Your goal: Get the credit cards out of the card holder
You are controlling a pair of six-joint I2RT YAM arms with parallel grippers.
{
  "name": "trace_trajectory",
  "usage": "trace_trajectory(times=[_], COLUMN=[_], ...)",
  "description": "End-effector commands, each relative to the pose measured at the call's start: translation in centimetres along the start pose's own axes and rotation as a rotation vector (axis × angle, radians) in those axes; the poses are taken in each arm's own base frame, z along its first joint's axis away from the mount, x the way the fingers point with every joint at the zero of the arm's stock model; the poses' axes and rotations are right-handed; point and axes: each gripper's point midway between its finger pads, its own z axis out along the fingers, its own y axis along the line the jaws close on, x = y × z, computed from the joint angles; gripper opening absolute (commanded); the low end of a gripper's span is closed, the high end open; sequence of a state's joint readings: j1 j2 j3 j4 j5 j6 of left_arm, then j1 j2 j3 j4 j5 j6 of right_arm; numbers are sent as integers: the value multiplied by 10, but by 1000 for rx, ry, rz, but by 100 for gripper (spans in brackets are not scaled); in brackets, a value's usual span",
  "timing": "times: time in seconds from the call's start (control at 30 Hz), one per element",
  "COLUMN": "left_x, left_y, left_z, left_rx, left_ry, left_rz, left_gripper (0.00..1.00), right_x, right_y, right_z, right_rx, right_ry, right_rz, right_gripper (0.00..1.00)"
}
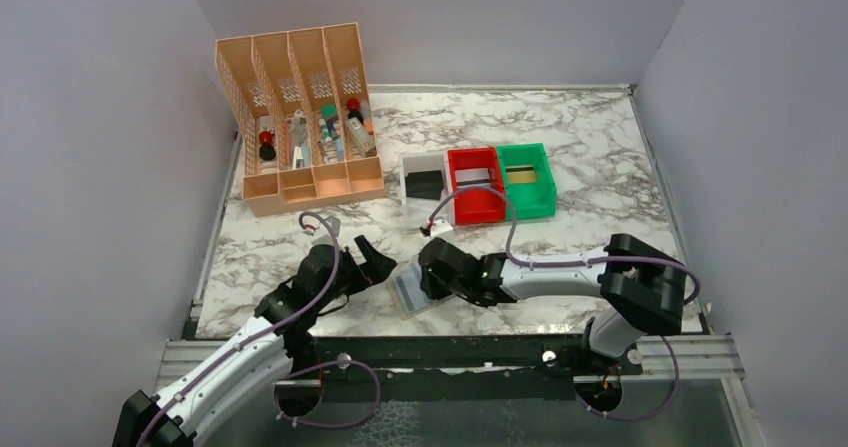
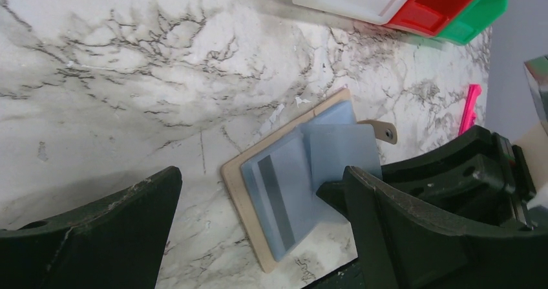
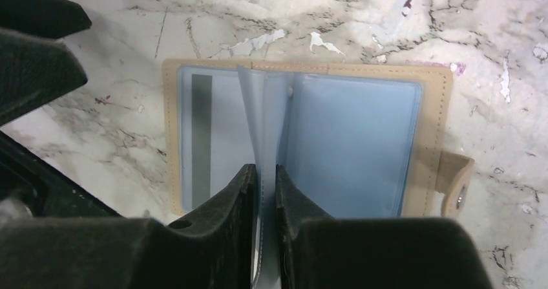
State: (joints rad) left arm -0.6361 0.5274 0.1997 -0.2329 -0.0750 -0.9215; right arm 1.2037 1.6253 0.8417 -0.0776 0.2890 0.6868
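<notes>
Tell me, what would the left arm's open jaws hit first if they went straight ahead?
Probably the card holder, centred ahead of the left gripper; depth is unclear.

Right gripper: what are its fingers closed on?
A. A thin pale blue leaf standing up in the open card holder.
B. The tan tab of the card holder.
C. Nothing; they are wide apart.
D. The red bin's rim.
A: the right gripper pinches the pale blue leaf rising from the fold of the open card holder; the tab lies free at its side.
</notes>
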Motion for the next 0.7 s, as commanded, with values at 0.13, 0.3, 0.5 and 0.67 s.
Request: trace_trajectory(times=[0.13,0.3,0.5,0.67], left_x=[13,20,31,40], left_y=[-46,-66,-73,-89], left_z=[3,8,23,32], left_rx=[250,348,323,320], left_ry=[88,141,200,203], left_rz=[57,46,51,69], left_gripper=[98,94,92,92], right_x=[-7,1,8,15], right_y=[7,-3,-15,-18], right_z=[-6,-3,-1,3], right_rx=[-198,-246,-258,-275], right_ry=[15,40,39,67], right_rz=[238,335,406,428], right_gripper=[17,18,19,20])
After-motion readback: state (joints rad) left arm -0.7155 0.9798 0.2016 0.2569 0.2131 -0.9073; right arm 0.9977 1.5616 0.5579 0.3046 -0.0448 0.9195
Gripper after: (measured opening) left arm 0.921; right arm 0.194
